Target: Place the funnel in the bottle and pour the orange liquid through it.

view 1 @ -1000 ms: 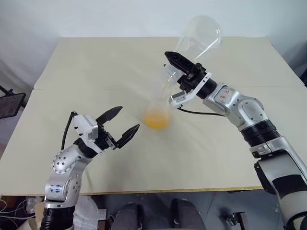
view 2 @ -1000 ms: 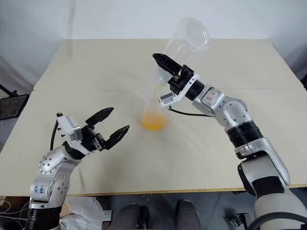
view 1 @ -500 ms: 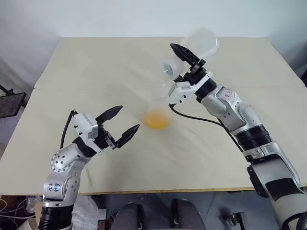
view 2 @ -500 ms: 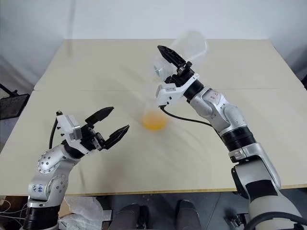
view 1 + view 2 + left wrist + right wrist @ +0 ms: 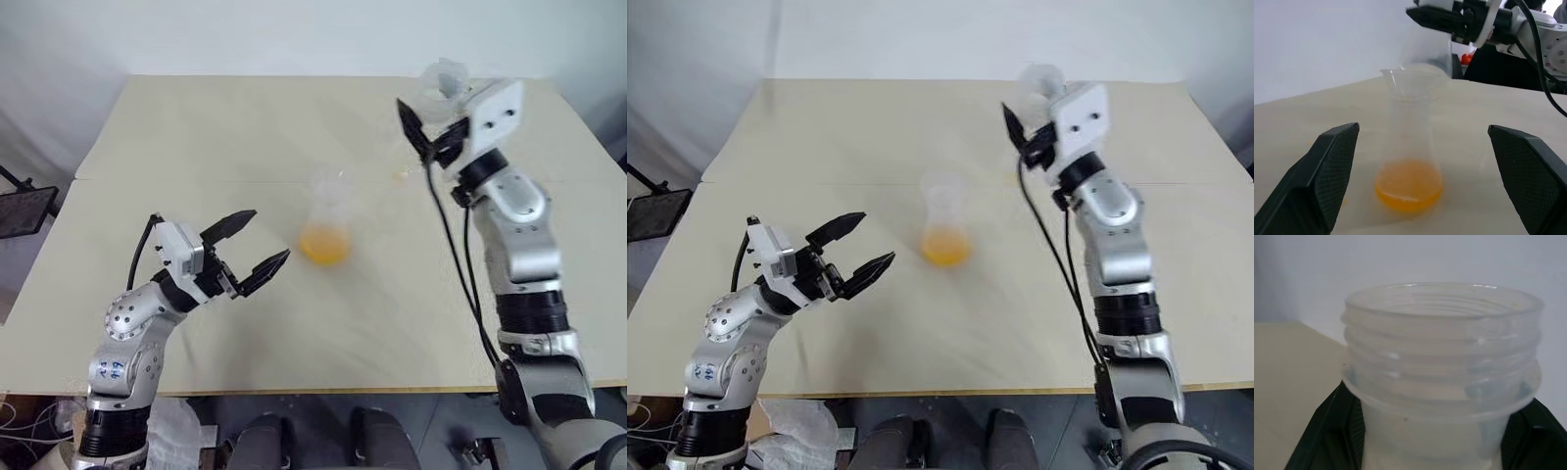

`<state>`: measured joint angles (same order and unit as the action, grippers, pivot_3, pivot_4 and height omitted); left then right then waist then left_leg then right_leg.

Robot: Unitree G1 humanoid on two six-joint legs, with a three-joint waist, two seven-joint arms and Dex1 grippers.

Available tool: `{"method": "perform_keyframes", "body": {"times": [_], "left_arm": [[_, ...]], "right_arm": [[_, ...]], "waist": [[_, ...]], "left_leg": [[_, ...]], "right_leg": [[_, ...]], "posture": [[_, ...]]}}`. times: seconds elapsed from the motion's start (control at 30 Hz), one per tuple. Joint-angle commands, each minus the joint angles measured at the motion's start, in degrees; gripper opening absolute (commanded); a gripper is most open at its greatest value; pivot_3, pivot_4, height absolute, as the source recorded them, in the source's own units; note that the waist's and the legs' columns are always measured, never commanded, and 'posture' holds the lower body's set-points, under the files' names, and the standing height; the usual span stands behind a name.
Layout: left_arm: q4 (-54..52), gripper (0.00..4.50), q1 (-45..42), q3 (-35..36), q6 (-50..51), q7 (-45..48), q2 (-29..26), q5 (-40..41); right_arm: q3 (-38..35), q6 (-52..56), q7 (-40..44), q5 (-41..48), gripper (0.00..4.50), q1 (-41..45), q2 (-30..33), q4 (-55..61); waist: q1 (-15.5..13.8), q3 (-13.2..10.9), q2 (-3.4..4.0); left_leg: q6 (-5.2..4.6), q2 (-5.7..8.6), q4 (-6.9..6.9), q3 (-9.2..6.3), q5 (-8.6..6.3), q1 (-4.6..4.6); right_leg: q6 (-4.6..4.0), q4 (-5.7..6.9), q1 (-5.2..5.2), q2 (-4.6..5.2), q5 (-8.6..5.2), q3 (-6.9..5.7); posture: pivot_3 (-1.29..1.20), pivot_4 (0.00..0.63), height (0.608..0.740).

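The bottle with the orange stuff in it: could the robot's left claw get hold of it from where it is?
Probably yes. The left claw is open and aimed at the bottle, with only bare table between them. The right claw holds its flask well off to the side.

On your bench [image 5: 823, 127] the bottle [image 5: 943, 225] stands upright near the middle, its flared base holding the orange liquid [image 5: 944, 249] and a faint clear funnel [image 5: 942, 184] seated in its neck. Your left gripper [image 5: 865, 246] hangs just to the left of the bottle, apart from it, jaws spread wide and empty. Your right gripper [image 5: 1019, 129] is raised over the far right of the bench, clamped on a wide-mouthed clear flask [image 5: 1038, 83].
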<state>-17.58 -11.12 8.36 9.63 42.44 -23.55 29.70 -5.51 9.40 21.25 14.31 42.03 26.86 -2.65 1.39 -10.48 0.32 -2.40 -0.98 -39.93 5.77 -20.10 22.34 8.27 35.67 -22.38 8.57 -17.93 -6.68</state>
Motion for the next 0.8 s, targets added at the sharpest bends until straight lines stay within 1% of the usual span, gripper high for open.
{"method": "perform_keyframes", "body": {"times": [0.03, 0.17, 0.27, 0.33, 0.43, 0.5, 0.63, 0.8], "left_arm": [[0.79, 4.50, -2.00, -0.72, -0.13, 1.88, -0.40, 1.28], [2.34, 4.50, -3.96, -1.53, 0.09, 3.17, -0.27, 1.30], [3.44, 4.50, -5.51, -2.24, 0.39, 4.01, -0.06, 1.36], [3.88, 4.50, -5.99, -2.43, 0.51, 4.46, -0.06, 1.43], [4.72, 4.50, -6.79, -2.90, 0.71, 5.11, 0.09, 1.57], [5.19, 4.50, -7.35, -3.35, 0.78, 5.59, 0.36, 1.50], [5.65, 4.50, -8.39, -3.88, 0.89, 5.87, 1.05, 1.25], [5.90, 4.50, -8.59, -4.37, 0.74, 5.99, 1.63, 1.17]], "right_arm": [[-7.46, 8.03, -1.90, 3.83, 2.74, -4.14, 3.17, 6.73], [-13.91, 15.08, -2.65, 8.66, 2.74, -8.95, 4.39, 7.17], [-18.37, 10.94, -3.44, 6.33, 2.74, -15.19, 5.21, 6.86], [-19.06, 10.24, -3.14, 5.37, 2.74, -17.92, 5.73, 7.76], [-21.30, 8.64, -0.09, 8.82, 2.74, -22.07, 4.50, 7.71], [-21.51, 5.22, 0.74, 8.13, 2.74, -24.12, 3.97, 6.19], [-23.72, -3.81, -2.06, 4.93, 2.74, -25.15, 3.56, 0.90], [-24.61, -13.52, -3.26, 3.22, 2.74, -22.36, 3.86, -6.43]], "waist": [[0.04, 0.00, 0.00], [-0.03, 0.00, 0.00], [-0.01, 0.00, 0.00], [-0.08, 0.00, 0.00], [-1.01, 0.00, 0.00], [-1.18, 0.00, 0.00], [-1.23, 0.00, 0.00], [-1.26, 0.00, 0.00]], "left_leg": [[0.00, 0.00, 0.02, 0.01, 0.00, 0.00], [0.00, 0.00, 0.04, 0.05, 0.00, 0.02], [0.00, 0.02, 0.04, 0.12, 0.00, 0.01], [0.00, 0.02, 0.03, 0.14, 0.00, 0.01], [0.00, 0.05, 0.05, 0.22, 0.00, 0.00], [0.00, 0.04, 0.03, 0.34, 0.00, -0.02], [0.01, 0.05, 0.01, 0.38, 0.01, -0.08], [0.00, 0.04, 0.01, 0.39, 0.01, -0.07]], "right_leg": [[0.00, 0.00, -0.02, 0.00, 0.00, 0.00], [0.00, 0.00, -0.05, -0.02, 0.00, -0.01], [0.00, -0.01, -0.06, -0.01, 0.00, 0.03], [0.00, -0.02, -0.06, -0.02, 0.00, 0.03], [0.01, -0.06, -0.08, -0.03, 0.00, 0.09], [0.01, -0.08, -0.09, -0.04, 0.00, 0.17], [0.01, -0.07, -0.08, -0.07, 0.00, 0.21], [0.01, -0.08, -0.08, -0.07, 0.00, 0.25]], "posture": [[0.00, 0.150, 0.740], [0.00, 0.150, 0.740], [0.00, 0.150, 0.740], [0.00, 0.150, 0.740], [0.00, 0.150, 0.740], [0.00, 0.150, 0.740], [0.00, 0.150, 0.740], [0.00, 0.150, 0.740]]}}
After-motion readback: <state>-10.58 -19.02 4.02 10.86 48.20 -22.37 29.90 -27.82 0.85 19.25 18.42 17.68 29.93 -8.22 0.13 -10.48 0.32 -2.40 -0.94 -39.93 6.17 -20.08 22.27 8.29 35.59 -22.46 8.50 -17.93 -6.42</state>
